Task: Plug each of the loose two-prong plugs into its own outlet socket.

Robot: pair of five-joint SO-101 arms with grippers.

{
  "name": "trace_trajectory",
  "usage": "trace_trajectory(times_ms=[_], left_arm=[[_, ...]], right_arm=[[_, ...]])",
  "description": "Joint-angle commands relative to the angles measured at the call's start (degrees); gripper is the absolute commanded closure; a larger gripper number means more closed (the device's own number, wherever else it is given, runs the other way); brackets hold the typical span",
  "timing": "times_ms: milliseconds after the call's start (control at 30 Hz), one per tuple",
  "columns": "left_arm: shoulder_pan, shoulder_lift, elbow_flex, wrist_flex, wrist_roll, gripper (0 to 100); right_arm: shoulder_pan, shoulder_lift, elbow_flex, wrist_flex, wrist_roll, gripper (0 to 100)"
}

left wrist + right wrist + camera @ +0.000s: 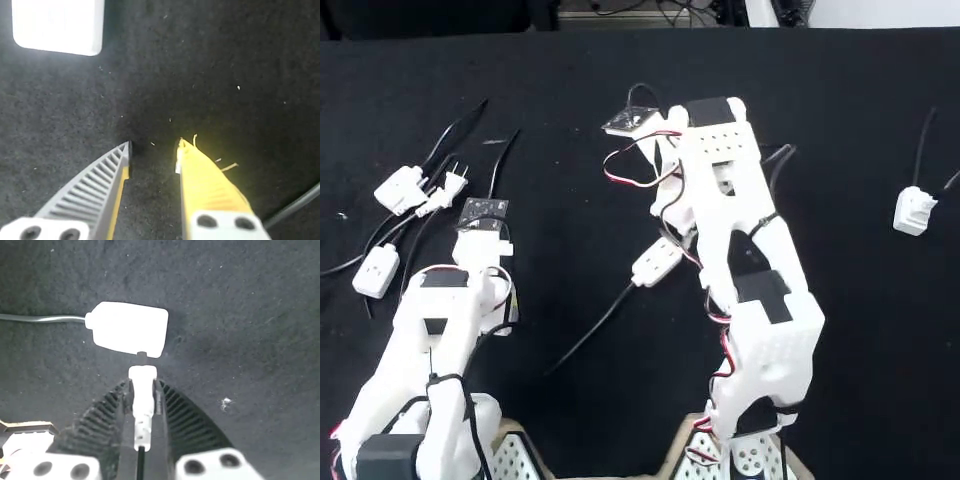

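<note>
Grips a white two-prong plug (142,376) in the right pincer (143,388), closed narrowly around the plug's body, with the black cord trailing back between the fingers. Aims the plug's long axis straight at a white outlet socket (129,331) lying flat on the black bench (260,300), directly ahead of the pincer tips. Sets the socket's long side crosswise to the plug, with its own cord leaving one end. Holds the prongs above the socket's near edge, by one corner, leaving a sliver of dark metal between the two; cannot tell how the tips stand to the slots. Leaves unclear, too, what move is still needed to seat the plug. Holds the left pincer (152,147) part open and empty over bare bench, near a second white block, likely another socket (57,25). Leaves a loose plug (455,182) on the bench by the left arm, well apart from the right arm's work.
</note>
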Motion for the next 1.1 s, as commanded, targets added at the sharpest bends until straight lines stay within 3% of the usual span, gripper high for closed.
trace_trajectory(times_ms=[0, 1067], left_arm=[[2.33, -0.18, 0.75, 0.18, 0.53, 83], [2.33, -0.18, 0.75, 0.26, 0.44, 83]], right_arm=[[-1.32, -0.40, -3.21, 1.85, 0.00, 98.8], [-1.93, 6.37, -10.51, 1.93, 2.37, 98.8]])
